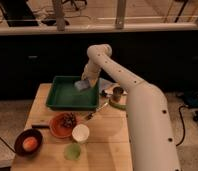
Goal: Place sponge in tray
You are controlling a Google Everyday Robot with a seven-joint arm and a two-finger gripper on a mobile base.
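Note:
The dark green tray (62, 100) stands at the back left of the wooden table. The blue-grey sponge (82, 85) is at the tray's right side, well above its floor, right under the end of my arm. My gripper (85, 80) reaches down over the tray's right part and sits at the sponge. The white arm comes in from the lower right and bends over the tray.
An orange plate (62, 125) with dark bits, a white cup (80, 133), a pale green blob (72, 151) and a dark bowl with an orange ball (28, 142) lie in front of the tray. A small can (117, 93) stands right of it.

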